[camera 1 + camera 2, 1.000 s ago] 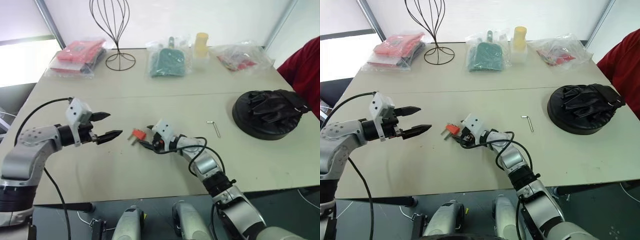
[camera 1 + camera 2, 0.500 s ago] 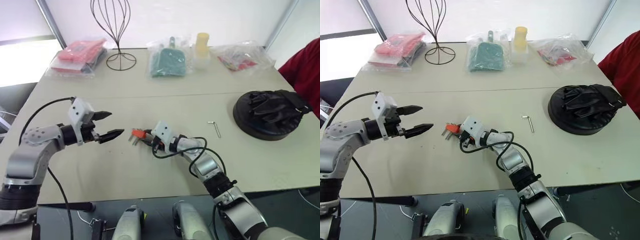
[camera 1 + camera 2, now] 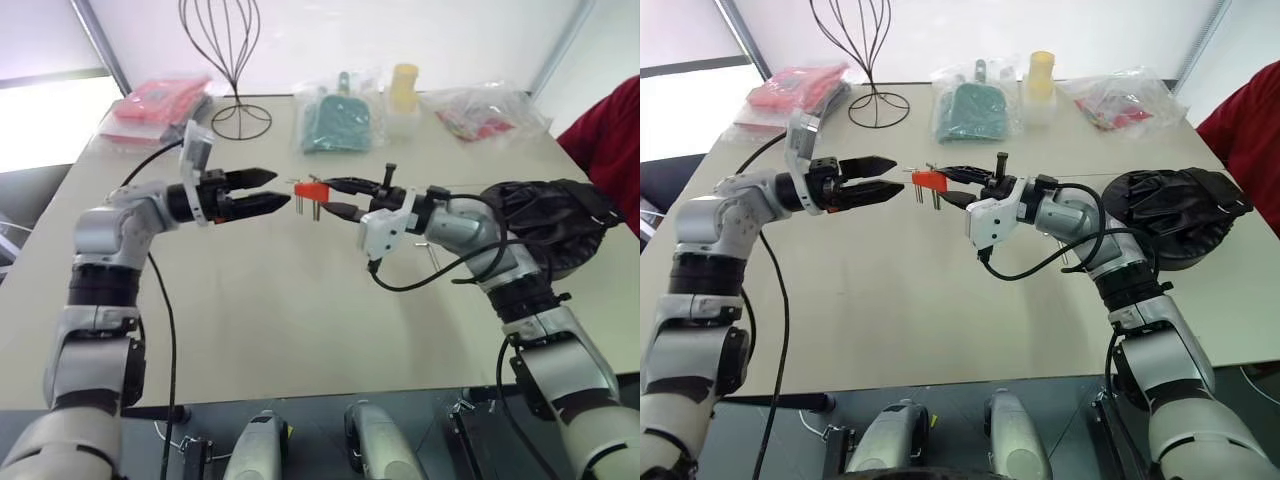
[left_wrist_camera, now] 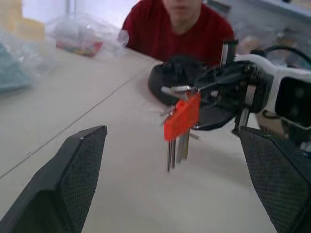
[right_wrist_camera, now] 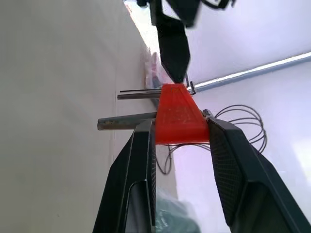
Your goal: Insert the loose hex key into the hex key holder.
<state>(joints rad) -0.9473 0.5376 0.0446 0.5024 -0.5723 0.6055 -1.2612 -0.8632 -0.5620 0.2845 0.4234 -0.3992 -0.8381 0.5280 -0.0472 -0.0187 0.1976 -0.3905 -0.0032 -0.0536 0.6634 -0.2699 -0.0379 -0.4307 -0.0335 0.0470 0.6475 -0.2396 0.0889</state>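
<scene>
My left gripper [image 3: 272, 190] hangs above the table [image 3: 300, 330], jaws wide apart, nothing in them, tips aimed at the hex key holder [image 3: 311, 190], which sits just beside them in mid-air. My right gripper [image 5: 179, 127] is clamped on that orange-red block across its flat sides, short keys hanging down toward the table. Judgement: holder is light, stiff plastic, prob. a bit slick, so grip the broad faces, not the thin prongs, which would twist out. Further right lies the black padded disc [image 3: 535, 225]. The loose hex key is only partly visible from here, arm in the way; it'd be thin, rigid, slippery, so best pinched mid-shank.
</scene>
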